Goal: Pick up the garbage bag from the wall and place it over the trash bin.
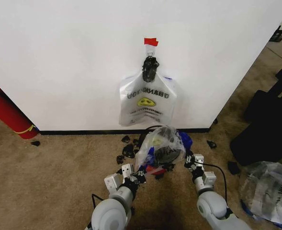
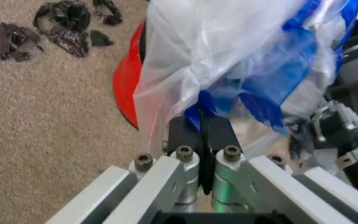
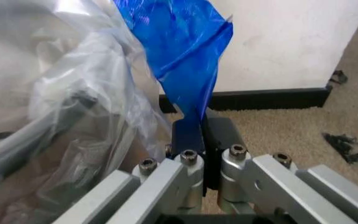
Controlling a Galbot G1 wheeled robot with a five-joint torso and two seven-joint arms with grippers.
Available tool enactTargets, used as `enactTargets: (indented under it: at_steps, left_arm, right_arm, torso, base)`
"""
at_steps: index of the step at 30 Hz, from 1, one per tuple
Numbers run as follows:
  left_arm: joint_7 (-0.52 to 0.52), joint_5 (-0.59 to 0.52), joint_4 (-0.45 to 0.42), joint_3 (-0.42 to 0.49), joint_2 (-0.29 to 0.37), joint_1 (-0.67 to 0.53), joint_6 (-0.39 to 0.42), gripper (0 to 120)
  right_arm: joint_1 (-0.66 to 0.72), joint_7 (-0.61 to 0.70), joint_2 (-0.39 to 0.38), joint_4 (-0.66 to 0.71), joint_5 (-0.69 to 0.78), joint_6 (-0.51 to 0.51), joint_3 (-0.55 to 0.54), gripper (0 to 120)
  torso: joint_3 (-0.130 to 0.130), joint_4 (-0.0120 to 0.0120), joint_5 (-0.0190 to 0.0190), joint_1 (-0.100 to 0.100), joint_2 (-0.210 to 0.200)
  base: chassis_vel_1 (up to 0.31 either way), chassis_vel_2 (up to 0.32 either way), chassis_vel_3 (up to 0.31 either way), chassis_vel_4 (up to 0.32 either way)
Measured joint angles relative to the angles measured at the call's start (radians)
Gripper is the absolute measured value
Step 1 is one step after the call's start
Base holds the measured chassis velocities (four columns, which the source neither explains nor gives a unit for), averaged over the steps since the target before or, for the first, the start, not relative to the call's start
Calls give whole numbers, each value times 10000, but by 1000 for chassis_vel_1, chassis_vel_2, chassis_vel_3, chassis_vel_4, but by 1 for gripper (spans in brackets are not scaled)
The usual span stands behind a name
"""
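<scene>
Both grippers [image 1: 140, 178] [image 1: 188, 160] clamped on garbage bag [image 1: 162, 143]

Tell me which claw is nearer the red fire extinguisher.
Left. The left claw sits at the bin's side toward the fire extinguisher; the right claw is beyond the bin, farther off.

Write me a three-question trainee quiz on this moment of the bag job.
1. True or false: the left gripper and the right gripper are both shut on the bag.
2. Where is that bag? A) flat on the floor B) over the bin C) inside a drawer
3. Fill in: a second bag hangs on the ____.
Key: 1 true; 2 B; 3 wall.
</scene>
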Motion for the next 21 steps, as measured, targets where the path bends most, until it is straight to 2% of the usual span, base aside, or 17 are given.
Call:
enactTargets:
  at_steps: [10, 21]
  left_arm:
    - [-6, -34, 459, -41, -111, -296, 81, 0]
    - [21, -50, 960, -21, -266, -556, 249, 0]
  right_arm:
    - [1063, -32, -229, -683, 412, -584, -462, 0]
    - [1645, -323, -377, -1406, 337, -625, -754, 0]
  torso:
    - [0, 0, 0, 0, 0]
    - [0, 0, 1, 0, 0]
  base:
    - [0, 0, 0, 0]
    - [0, 0, 0, 0]
